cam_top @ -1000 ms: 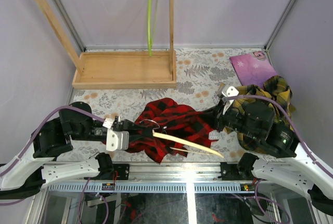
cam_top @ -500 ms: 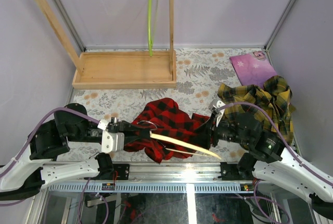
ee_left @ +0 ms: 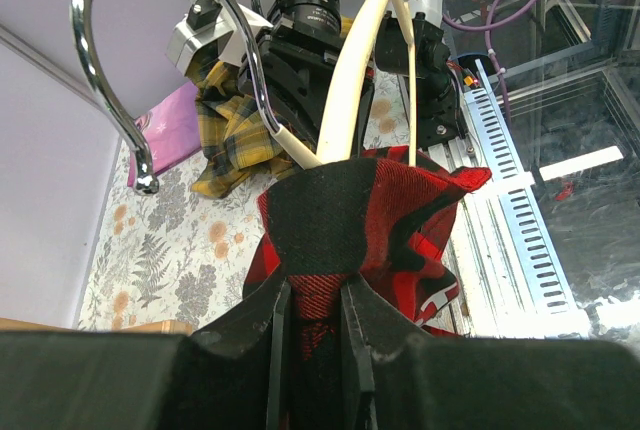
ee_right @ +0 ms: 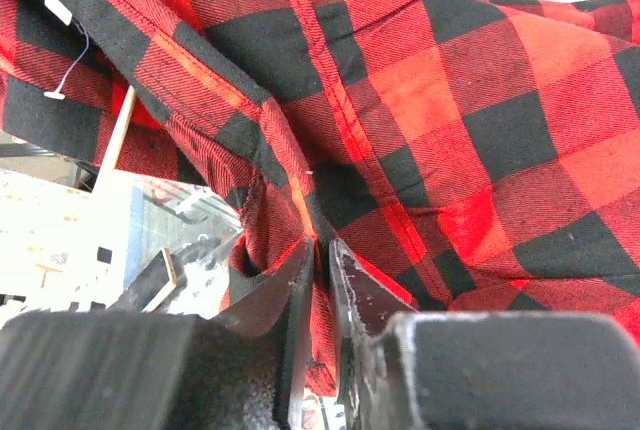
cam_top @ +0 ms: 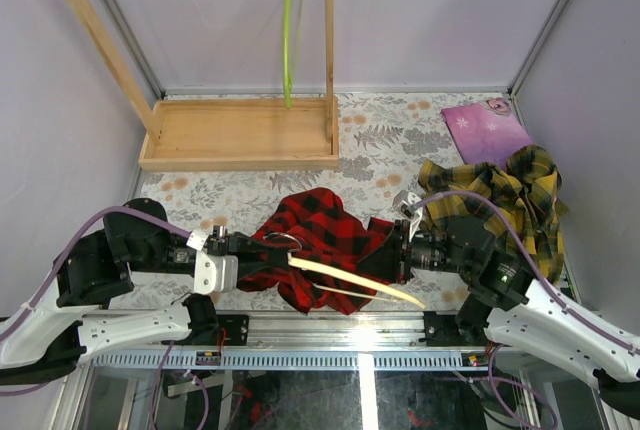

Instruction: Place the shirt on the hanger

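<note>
Robot lab test cell, two arms (cam_top: pixel 120 328) bolted to a slotted aluminium rail (cam_top: pixel 330 358), purple cables (cam_top: pixel 127 211), floral-covered bench (cam_top: pixel 385 145) boxed in by plain lilac walls (cam_top: pixel 430 20), wooden rack (cam_top: pixel 240 135) at the back

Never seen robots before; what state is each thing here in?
Red-and-black plaid flannel shirt: bunched, gripped by both tools.
Cream curved wooden hanger: partly covered by shirt, one arm out.
Left tool: shut on shirt.
Right tool: shut on shirt.
Lime-green hanger: hanging from wooden rack.
Yellow-and-dark plaid shirt: crumpled.
</note>
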Robot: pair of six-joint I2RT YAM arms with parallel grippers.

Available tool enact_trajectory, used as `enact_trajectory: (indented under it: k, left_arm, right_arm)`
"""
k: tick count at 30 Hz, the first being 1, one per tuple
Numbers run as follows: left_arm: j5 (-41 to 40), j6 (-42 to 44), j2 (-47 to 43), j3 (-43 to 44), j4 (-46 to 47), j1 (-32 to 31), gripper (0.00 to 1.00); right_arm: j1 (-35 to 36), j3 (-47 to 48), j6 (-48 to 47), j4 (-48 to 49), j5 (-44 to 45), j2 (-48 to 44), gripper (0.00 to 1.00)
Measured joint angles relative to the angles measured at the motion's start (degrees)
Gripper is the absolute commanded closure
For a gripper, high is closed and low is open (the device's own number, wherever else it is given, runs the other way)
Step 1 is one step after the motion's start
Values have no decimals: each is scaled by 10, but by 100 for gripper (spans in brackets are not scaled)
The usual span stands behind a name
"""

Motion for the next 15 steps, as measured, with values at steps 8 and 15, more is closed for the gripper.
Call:
enact_trajectory:
  k: [8, 15]
  left_arm:
    - [1, 0, 0, 0, 0, 0, 100]
    - [9, 0, -2, 0, 0, 0, 100]
  right_arm:
    - [0, -1, 2, -12, 41, -7, 60]
    - [0, -1, -4, -36, 99, -28, 42]
